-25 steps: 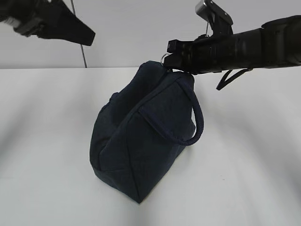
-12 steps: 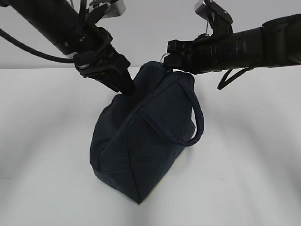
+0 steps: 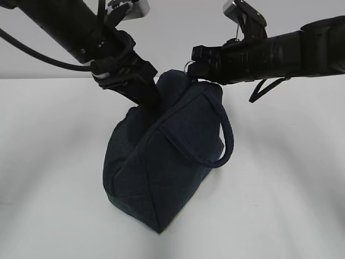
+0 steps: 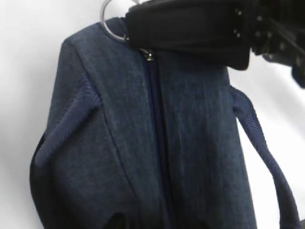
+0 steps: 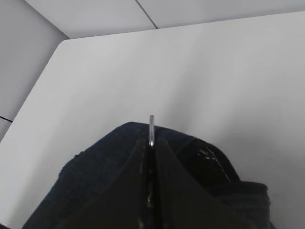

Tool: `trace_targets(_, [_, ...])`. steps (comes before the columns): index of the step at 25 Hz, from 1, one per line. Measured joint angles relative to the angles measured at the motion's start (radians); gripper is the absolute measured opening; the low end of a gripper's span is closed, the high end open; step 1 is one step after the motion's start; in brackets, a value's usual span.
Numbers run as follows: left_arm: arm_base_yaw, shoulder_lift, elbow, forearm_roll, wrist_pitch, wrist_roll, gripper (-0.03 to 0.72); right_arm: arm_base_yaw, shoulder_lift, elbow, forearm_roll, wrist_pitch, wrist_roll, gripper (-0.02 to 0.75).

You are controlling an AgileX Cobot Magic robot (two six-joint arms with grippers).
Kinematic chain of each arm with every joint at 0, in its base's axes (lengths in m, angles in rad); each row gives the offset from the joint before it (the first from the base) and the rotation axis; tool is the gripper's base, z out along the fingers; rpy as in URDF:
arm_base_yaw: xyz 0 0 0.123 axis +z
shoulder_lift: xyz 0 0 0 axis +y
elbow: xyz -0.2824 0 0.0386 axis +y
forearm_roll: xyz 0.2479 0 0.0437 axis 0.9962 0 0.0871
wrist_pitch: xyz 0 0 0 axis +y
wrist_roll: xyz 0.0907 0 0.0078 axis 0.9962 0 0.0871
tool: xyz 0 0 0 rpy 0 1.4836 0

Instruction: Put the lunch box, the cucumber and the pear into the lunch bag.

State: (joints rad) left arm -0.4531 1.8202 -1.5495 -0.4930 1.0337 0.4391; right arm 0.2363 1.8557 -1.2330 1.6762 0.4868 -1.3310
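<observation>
The dark navy lunch bag (image 3: 161,162) stands on the white table (image 3: 48,162), its zipper (image 4: 155,119) running up the middle in the left wrist view. My right gripper (image 3: 197,62) is shut on the metal ring pull (image 5: 151,129) at the bag's top end. My left gripper (image 3: 150,102) is down on the bag's upper left side. Its jaws stand apart on the fabric, and only their dark tips show at the bottom edge of the left wrist view. The lunch box, the cucumber and the pear are out of view.
A thick rope-like handle (image 3: 226,140) hangs off the bag's right side. The table's far edge (image 5: 143,36) and a grey wall lie behind. A cable (image 3: 264,89) dangles under the right arm.
The left arm has swung down from the upper left corner to the bag's top. The right gripper and the bag have stayed where they were.
</observation>
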Motion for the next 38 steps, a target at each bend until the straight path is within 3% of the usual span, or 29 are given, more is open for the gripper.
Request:
trace_targets(5, [0.000, 0.056, 0.000, 0.004, 0.012, -0.012, 0.240, 0.000, 0.000, 0.000, 0.000, 0.000, 0.002, 0.000])
trace_targets(9, [0.000, 0.068, 0.000, 0.004, 0.003, 0.006, 0.057, 0.000, 0.000, 0.000, 0.002, 0.000, 0.006, 0.000])
trace_targets(12, [-0.002, 0.067, 0.000, 0.007, -0.001, 0.013, 0.016, 0.000, 0.000, 0.000, 0.045, 0.000, 0.022, 0.000])
trace_targets(18, [-0.004, 0.058, 0.000, 0.011, 0.000, 0.015, 0.006, 0.000, 0.000, 0.000, 0.099, -0.056, 0.056, 0.000])
trace_targets(38, [-0.007, 0.028, 0.000, 0.024, 0.013, 0.015, 0.004, -0.016, 0.013, -0.011, 0.114, -0.183, 0.133, 0.000])
